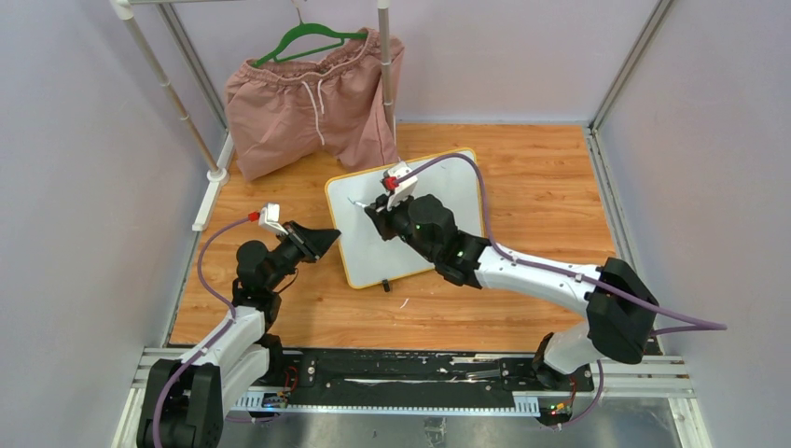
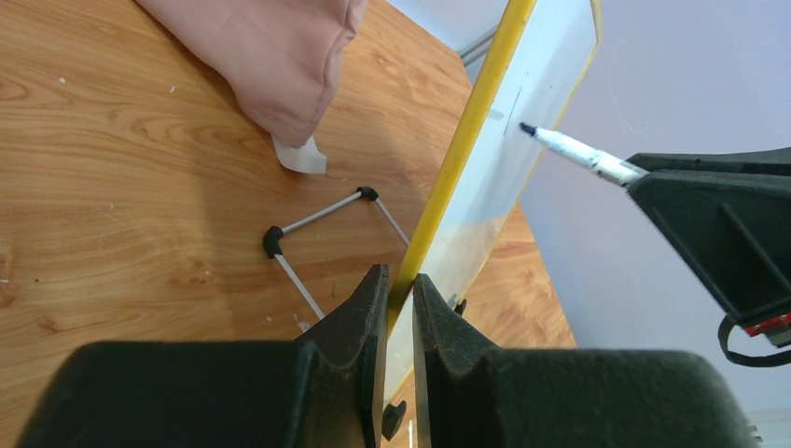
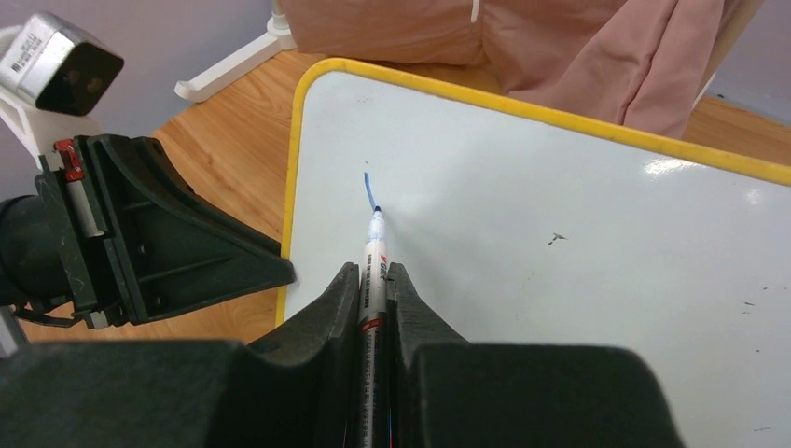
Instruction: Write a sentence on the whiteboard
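While the wooden table (image 1: 532, 177) gives the whiteboard (image 1: 454, 189) a firm floor, the board stands tilted on it, not flat, so treat it as something that can rock or slide under the pen. It sits mid-table, just in front of the hanging pink shorts (image 1: 308, 103), with its face turned towards your right arm.

Your left gripper (image 2: 399, 280) is clenched on the yellow frame (image 2: 456, 159) at the board's left edge, one finger on each side. Hold that clamp firm and motionless. I judge it to be the main brace, since the thin wire stand (image 2: 322, 217) behind looks too light to resist a push.

Your right gripper (image 3: 373, 275) is clamped on the marker (image 3: 375, 250), which lies straight along the fingers with its tip just off the glossy surface near the upper left corner.

The sentence (image 3: 368, 187) is so far one short blue stroke, so nearly all the writing lies ahead.

Press only lightly, enough to leave ink, and move the tip parallel to the tilted face so that it neither lifts off nor digs in.

Work rightward along a level line and leave room beneath for a second row.

Lift the tip clear between letters, and steer the right wrist away from the left fingers, which are close beside the start of the line.
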